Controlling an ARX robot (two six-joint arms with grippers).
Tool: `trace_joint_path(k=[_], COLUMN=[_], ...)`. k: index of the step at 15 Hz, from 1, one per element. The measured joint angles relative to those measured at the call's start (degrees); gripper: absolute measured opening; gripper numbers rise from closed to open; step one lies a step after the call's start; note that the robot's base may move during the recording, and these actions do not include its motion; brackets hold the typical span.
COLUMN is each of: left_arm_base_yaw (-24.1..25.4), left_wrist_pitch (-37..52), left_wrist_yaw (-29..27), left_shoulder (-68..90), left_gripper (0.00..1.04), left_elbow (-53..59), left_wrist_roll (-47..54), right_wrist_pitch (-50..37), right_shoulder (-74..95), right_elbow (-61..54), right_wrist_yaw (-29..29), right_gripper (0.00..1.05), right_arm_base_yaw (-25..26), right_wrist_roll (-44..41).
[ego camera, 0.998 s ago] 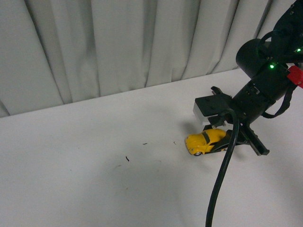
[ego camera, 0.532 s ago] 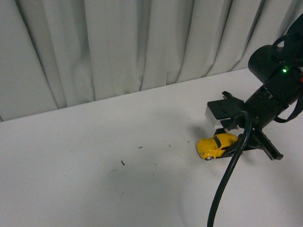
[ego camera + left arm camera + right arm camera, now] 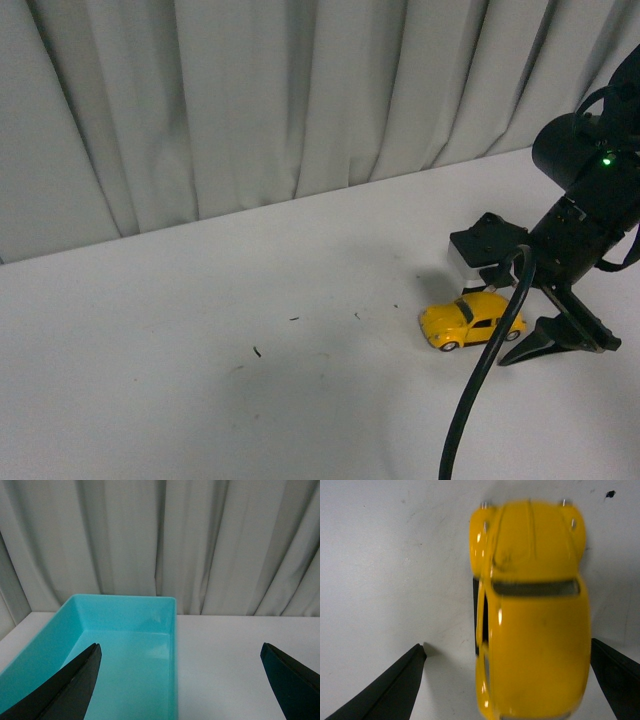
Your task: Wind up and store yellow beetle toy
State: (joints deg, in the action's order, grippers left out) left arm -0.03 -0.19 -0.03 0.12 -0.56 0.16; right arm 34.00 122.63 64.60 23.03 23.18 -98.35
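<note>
The yellow beetle toy [image 3: 472,318] stands on its wheels on the white table at the right. My right gripper [image 3: 540,335] is open just behind its rear, fingers spread wide. In the right wrist view the toy [image 3: 532,610] lies between the two black fingertips [image 3: 395,687], nearer one of them, with a gap to the other; I cannot tell whether it touches. My left gripper [image 3: 182,677] is open and empty, seen only in the left wrist view, above the edge of a turquoise bin [image 3: 172,630]. The left arm does not show in the front view.
A grey curtain [image 3: 250,100] hangs behind the table's far edge. A thick black cable [image 3: 478,390] runs down from the right arm to the front. A few small dark specks [image 3: 257,351] lie on the white table [image 3: 150,400] left of the toy.
The right gripper has opened wider and drawn back to the right. The toy has come along to the right and now stands free on the table.
</note>
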Motion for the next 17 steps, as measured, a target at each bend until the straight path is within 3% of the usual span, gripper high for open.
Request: trace_joint_path(k=[1, 17], left_arm_base_yaw=[0.0, 0.0], left_wrist_pitch=[0.0, 0.0], left_wrist_yaw=[0.0, 0.0], left_shoulder=[0.0, 0.0], left_gripper=[0.98, 0.98], left_elbow=[0.0, 0.0], left_wrist_roll=[0.0, 0.0], right_wrist_pitch=[0.3, 0.3], right_shoulder=[0.0, 0.0], right_elbow=[0.0, 0.2], right_wrist_yaw=[-0.1, -0.2], right_gripper=[1.00, 0.98], right_arm_base_yaw=[-0.3, -0.7], right_wrist_roll=[0.3, 0.3])
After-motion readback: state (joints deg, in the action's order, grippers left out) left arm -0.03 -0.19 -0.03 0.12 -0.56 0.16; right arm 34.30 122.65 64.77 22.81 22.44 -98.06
